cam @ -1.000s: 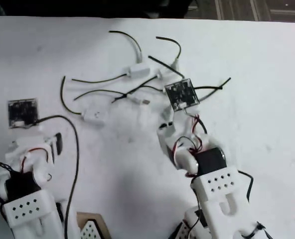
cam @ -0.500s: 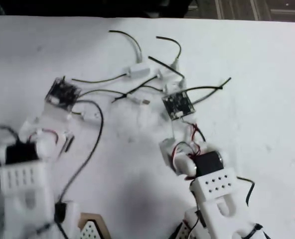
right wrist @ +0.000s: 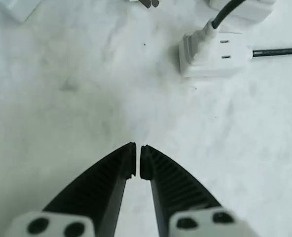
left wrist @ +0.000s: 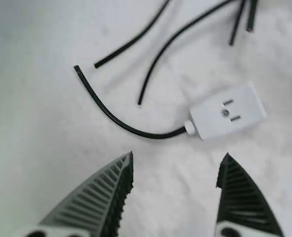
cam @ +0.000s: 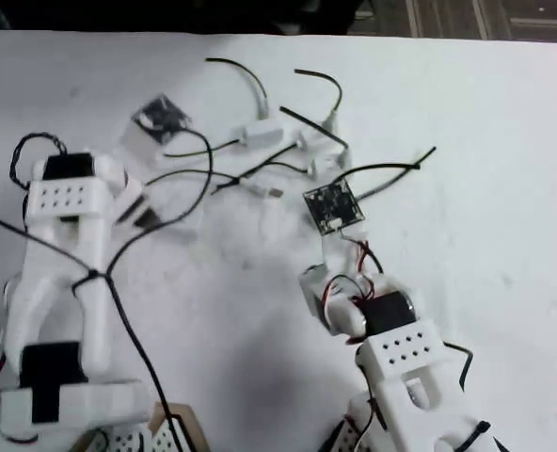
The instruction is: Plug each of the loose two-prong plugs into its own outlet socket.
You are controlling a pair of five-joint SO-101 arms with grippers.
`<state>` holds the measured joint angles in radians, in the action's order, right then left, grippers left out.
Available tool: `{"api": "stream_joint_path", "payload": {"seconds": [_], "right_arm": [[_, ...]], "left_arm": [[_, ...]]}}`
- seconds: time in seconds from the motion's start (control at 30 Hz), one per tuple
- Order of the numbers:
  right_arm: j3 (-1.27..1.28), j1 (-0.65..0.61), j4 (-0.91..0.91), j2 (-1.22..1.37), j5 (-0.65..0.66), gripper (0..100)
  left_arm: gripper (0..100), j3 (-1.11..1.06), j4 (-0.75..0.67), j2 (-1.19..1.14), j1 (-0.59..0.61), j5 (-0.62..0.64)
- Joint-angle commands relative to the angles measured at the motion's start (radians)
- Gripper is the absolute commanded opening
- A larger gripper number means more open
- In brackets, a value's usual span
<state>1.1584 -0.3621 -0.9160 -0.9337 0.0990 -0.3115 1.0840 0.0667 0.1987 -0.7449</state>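
White counter [cam: 504,141], cords [left wrist: 151,134] everywhere; left jaws spread, outlet socket [left wrist: 227,112] just ahead, right jaws pressed together. Could easily shove that light socket away or snag loose cords.

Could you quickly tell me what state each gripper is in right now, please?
Left gripper: open, holding nothing, near a white outlet socket.
Right gripper: closed, holding nothing.

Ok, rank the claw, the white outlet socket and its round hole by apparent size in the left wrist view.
1. Left claw, though nearness to the camera inflates it.
2. Outlet socket.
3. Round hole.
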Motion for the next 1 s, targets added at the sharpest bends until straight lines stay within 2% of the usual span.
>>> {"api": "stream_joint_path", "payload": {"seconds": [0.0, 0.13, 0.37, 0.67, 0.83, 0.97], "right_arm": [[-0.008, -0.004, 0.015, -0.019, 0.006, 2.4], [-0.008, -0.004, 0.015, -0.019, 0.006, 2.4], [-0.006, -0.002, 0.015, -0.019, 0.006, 2.4], [-0.006, -0.002, 0.015, -0.019, 0.011, 2.4], [-0.006, -0.002, 0.015, -0.019, 0.012, 2.4], [-0.006, -0.002, 0.015, -0.019, 0.012, 2.4]], "left_arm": [[29, 0.055, -0.041, -0.058, -0.012, 0.023], [29, 0.054, -0.008, -0.124, -0.031, -0.126], [29, 0.055, -0.014, -0.243, -0.082, -0.245], [28, 0.058, -0.137, -0.34, -0.13, -0.227], [28, 0.143, -0.129, -0.398, -0.145, -0.173], [23, 0.242, -0.06, -0.466, -0.165, -0.169]]}}
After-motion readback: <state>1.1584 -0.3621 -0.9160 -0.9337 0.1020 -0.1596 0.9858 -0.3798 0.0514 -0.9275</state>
